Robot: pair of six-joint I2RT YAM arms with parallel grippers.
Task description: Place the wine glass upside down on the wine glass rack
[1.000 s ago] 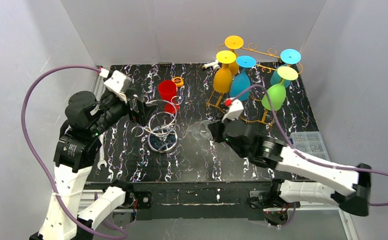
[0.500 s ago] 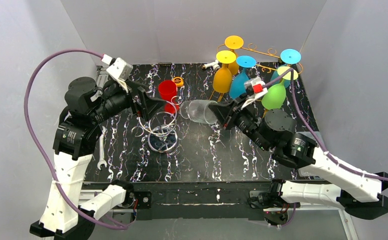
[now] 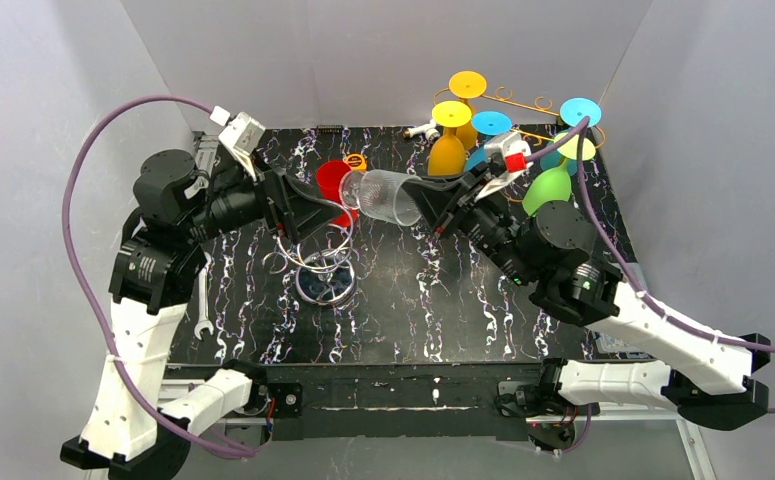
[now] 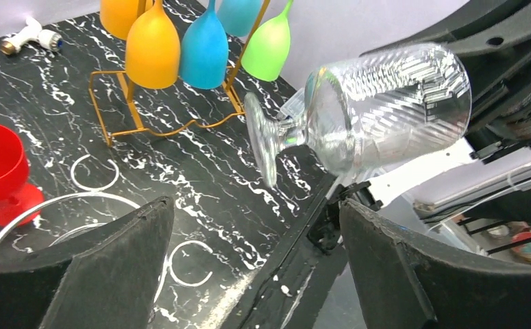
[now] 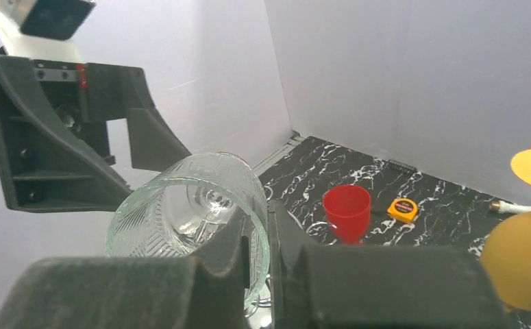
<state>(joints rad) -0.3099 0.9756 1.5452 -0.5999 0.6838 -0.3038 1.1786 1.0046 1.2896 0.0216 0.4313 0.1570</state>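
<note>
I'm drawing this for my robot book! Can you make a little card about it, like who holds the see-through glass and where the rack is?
Held thing: clear wine glass, sideways in the air, foot toward the left arm
Holder: right gripper, pinching the rim
Other arm: left gripper, open, facing the foot, not gripping it
Rack: wire wine glass rack, at the back right
On the rack: five coloured glasses, hanging upside down
Job done: no, the clear one is not on the rack yet
</note>
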